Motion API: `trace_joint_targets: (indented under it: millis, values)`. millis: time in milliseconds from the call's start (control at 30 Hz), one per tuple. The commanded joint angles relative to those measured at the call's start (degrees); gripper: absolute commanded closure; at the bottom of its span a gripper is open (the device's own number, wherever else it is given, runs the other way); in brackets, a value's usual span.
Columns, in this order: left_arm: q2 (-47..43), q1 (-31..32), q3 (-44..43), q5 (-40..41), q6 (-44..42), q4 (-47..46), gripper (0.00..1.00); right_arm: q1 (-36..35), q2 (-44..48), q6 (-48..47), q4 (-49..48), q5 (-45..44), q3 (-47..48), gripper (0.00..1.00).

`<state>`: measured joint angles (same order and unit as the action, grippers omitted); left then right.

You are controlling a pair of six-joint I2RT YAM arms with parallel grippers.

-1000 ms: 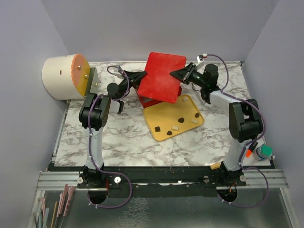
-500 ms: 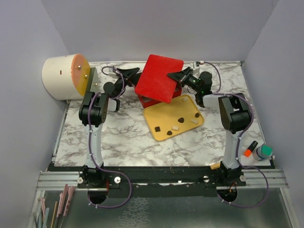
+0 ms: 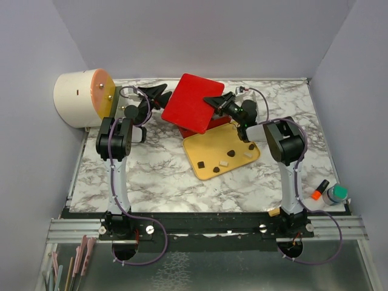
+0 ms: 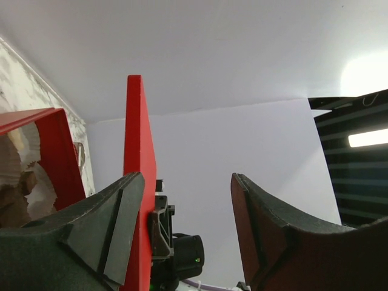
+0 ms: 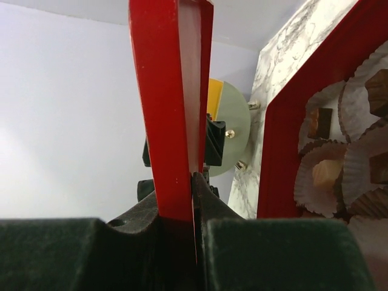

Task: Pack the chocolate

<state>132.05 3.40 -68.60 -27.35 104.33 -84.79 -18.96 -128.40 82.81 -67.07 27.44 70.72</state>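
Right wrist: right pincer [image 5: 193, 182] grips lid [image 5: 167, 91] (red).

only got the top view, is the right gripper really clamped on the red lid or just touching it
Observer: Clamped. In the right wrist view the right gripper is shut on the lid edge, a finger on each face.
Operator: and the other arm
Observer: The left gripper is open. The lid edge stands just beyond its fingertips, with nothing between the fingers.
Operator: anything in the box
Observer: Yes. The right wrist view shows the box lined with white cups, and several hold chocolate, brown and cream.
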Motion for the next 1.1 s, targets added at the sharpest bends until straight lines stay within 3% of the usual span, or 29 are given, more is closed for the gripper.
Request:
trace_joint_targets:
  millis: [0, 400, 1067]
  values:
    - [0.4, -1.5, 1.4, 1.8, -2.7, -14.3, 0.32, -0.4, -2.0, 2.4, -6.5, -4.0, 2.7, 1.00]
    - [1.8, -1.7, -2.9, -0.9, -7.7, -7.5, 0.31, -0.8, -5.8, 3.6, -8.7, -7.3, 4.1, 1.00]
    - [-4.2, -2.9, 5.6, 3.4, -15.8, -1.1, 0.31, -0.8, -5.2, -1.8, -1.4, -8.8, 4.0, 1.00]
